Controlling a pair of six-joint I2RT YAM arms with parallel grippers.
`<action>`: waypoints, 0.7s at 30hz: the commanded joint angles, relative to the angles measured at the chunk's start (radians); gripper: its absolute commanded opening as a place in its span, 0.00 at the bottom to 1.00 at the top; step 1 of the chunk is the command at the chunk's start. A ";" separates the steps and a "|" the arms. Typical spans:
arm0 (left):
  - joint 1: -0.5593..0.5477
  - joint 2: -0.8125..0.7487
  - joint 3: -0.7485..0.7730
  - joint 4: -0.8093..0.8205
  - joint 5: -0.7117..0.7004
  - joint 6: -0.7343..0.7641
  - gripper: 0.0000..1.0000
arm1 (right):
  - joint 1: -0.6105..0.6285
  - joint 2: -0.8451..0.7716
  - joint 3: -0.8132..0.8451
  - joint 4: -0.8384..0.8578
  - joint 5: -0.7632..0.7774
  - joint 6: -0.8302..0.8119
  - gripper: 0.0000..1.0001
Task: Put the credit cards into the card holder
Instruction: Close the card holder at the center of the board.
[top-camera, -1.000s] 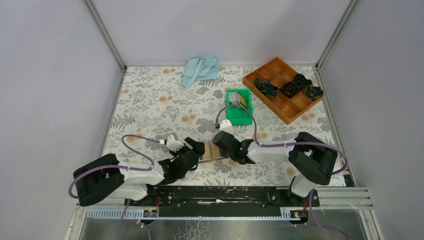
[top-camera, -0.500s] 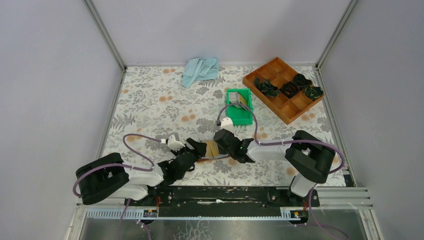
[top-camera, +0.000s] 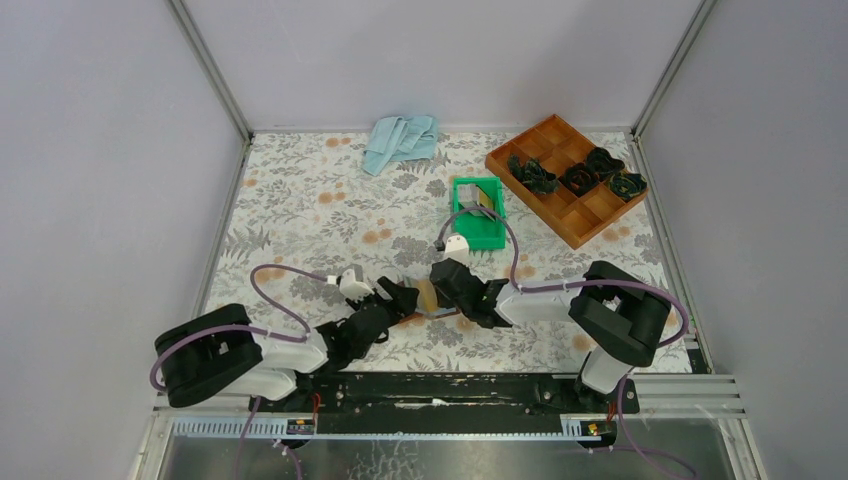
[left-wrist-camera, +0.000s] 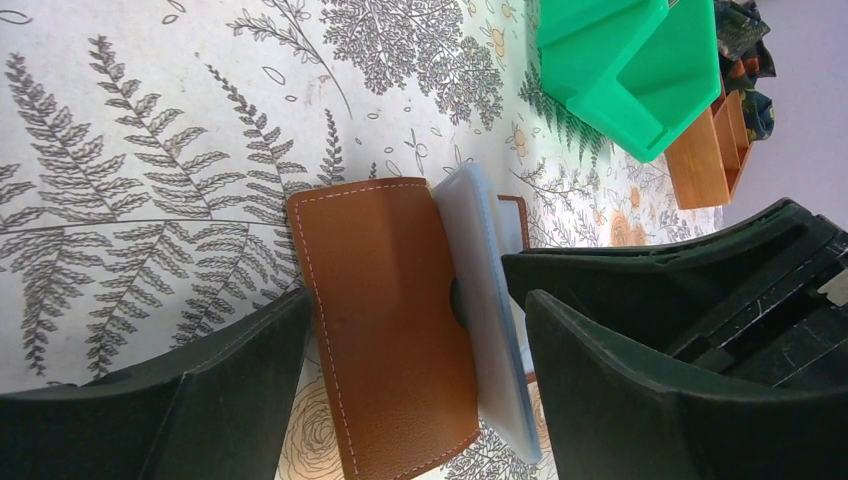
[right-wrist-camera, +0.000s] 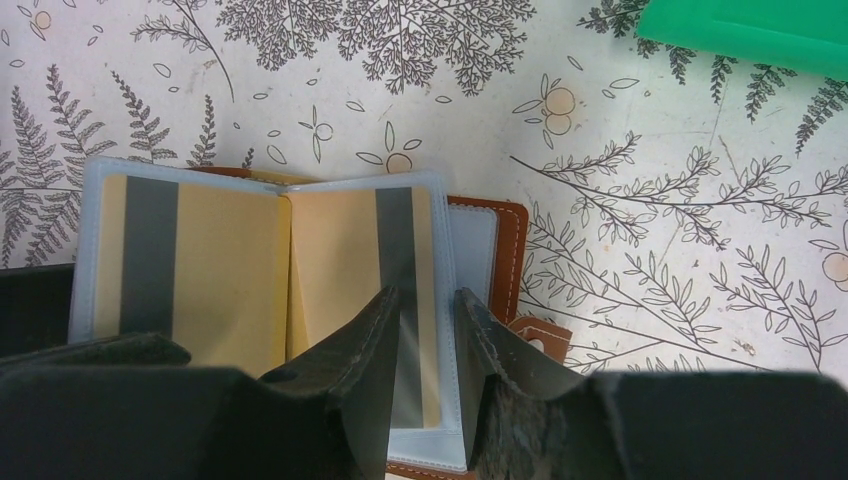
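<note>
The card holder (top-camera: 426, 297) is a brown leather wallet lying open between my two grippers. In the right wrist view its clear sleeves (right-wrist-camera: 455, 250) hold gold-tan credit cards (right-wrist-camera: 215, 265) with dark stripes, and the snap tab (right-wrist-camera: 540, 335) sticks out at the right. My right gripper (right-wrist-camera: 424, 300) hovers over the right sleeve, jaws a narrow gap apart, with nothing clearly pinched. My left gripper (left-wrist-camera: 415, 305) is open and straddles the raised brown cover (left-wrist-camera: 385, 320) and the sleeve stack (left-wrist-camera: 490, 300). More cards (top-camera: 482, 200) stand in the green bin.
A green plastic bin (top-camera: 478, 225) sits just behind the wallet. An orange-brown wooden tray (top-camera: 568, 215) with dark bundles stands at the back right. A light blue cloth (top-camera: 402, 140) lies at the back. Both arms crowd the near middle of the floral table.
Both grippers have closed in on the wallet: the left moved right, the right moved left. The wallet, already partly hidden by them before, is still partly visible between them.
</note>
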 joint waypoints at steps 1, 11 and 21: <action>-0.008 0.067 0.029 0.081 0.121 0.007 0.85 | 0.002 0.064 -0.059 -0.113 -0.078 0.034 0.34; -0.007 0.152 0.065 0.262 0.104 0.011 0.85 | 0.002 0.044 -0.085 -0.104 -0.076 0.040 0.34; -0.010 0.054 0.075 0.278 0.037 0.024 0.85 | 0.002 0.051 -0.093 -0.091 -0.089 0.049 0.34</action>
